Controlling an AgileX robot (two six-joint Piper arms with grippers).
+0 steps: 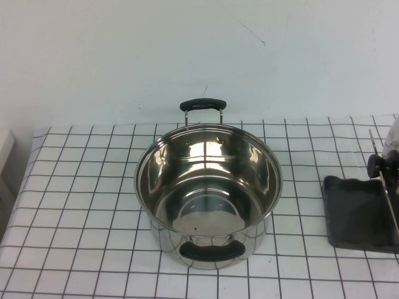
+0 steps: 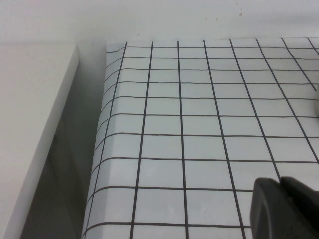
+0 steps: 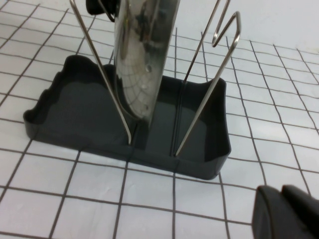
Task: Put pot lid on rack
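At the bench's (image 1: 75,205) right edge, pot lid (image 3: 142,55) stands upright in rack (image 3: 75,119); right gripper (image 3: 289,211) near it, left gripper (image 2: 284,209) over the left edge, both shut and empty.

A shiny stainless-steel pot lid (image 3: 142,59) stands on edge in a small dark grey rack (image 3: 75,107), its lower rim resting in the tray between thin upright wire rods (image 3: 199,99). The rack is a shallow rectangular tray with a raised rim, sitting on the grid-patterned bench at its right edge, where the lid's black knob (image 1: 376,166) shows above the tray (image 1: 355,215).
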